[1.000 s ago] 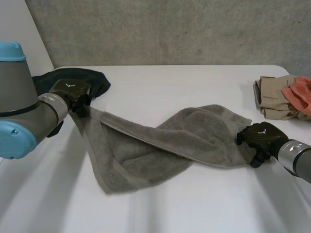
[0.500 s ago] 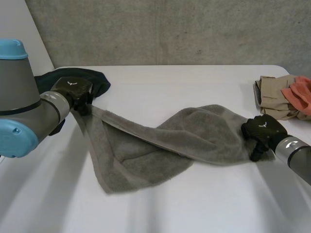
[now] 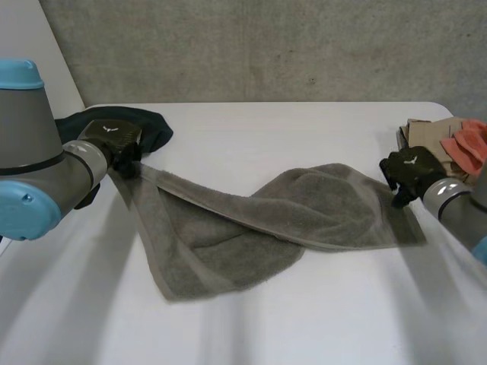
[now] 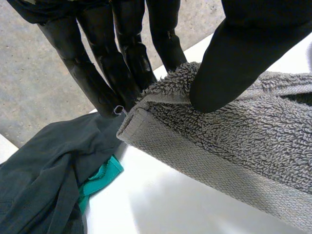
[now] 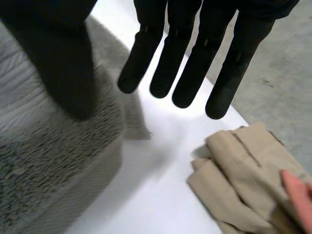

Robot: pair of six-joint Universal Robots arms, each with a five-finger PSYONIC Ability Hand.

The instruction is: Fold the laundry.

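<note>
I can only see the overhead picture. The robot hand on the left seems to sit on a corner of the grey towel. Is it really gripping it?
Observer: Yes. The left robot hand pinches the towel corner between its thumb and fingers.
Visitor: What is the dark heap beside it?
Observer: A dark garment, with a bright green bit peeking out from under it.
Visitor: Does the other one grip too?
Observer: No. The right robot hand has straight fingers over the white table, pinching nothing.
</note>
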